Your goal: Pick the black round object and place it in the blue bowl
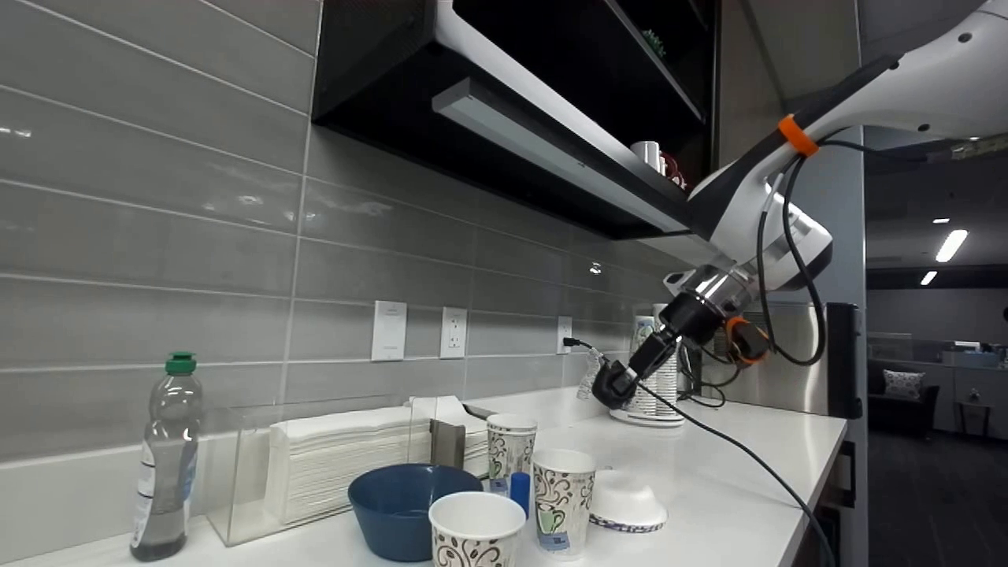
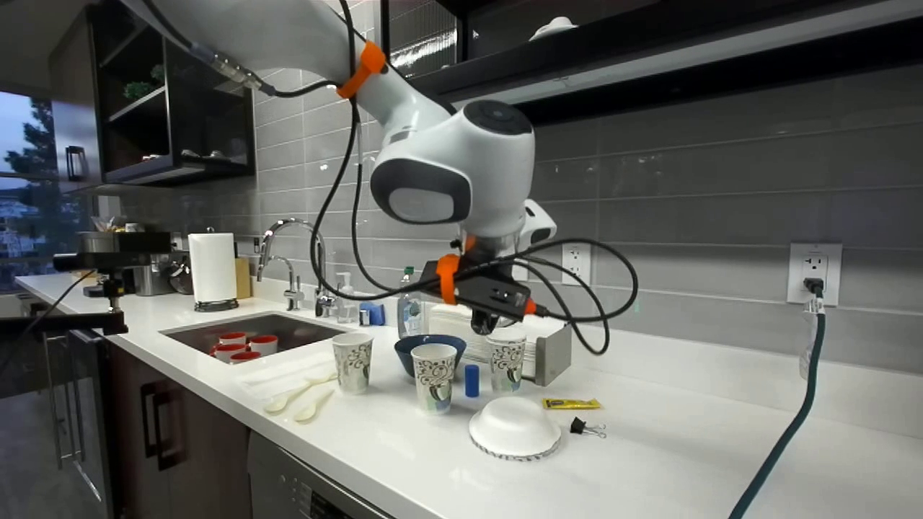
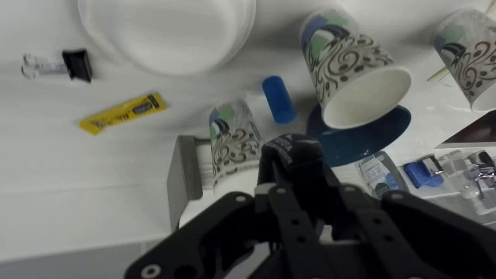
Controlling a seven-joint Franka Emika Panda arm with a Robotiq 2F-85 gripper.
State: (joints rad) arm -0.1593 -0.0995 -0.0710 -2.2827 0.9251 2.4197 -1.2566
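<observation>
Black round object [image 3: 291, 152], lumpy, marked with pale lettering, material uncertain: is hanging in the air above the glossy white worktop [image 2: 649, 461], well off its surface.

Black two-fingered gripper [image 1: 627, 378]: is slanting downward, its fingers clamping the object.

Wide dark-blue bowl [image 1: 384, 524] with a plain rim: is standing toward the worktop's wall edge.

White paper cup [image 3: 348, 68] with brown swirls: is standing upright near the bowl, toward the front edge, its mouth overlapping the bowl in the wrist view.

Matching paper cup [image 2: 507, 364]: is standing nearer the wall edge.

Short upright blue cylinder [image 3: 279, 100]: is occupying the gap between those cups.

Handling note, by judgement: carrying is seemingly the step in hand. Good carrying would mean keeping the object above the cup rims, centring it over the bowl by both exterior views, since the wrist view is looking aslant, and lowering it inside the rim before parting the fingers.
</observation>
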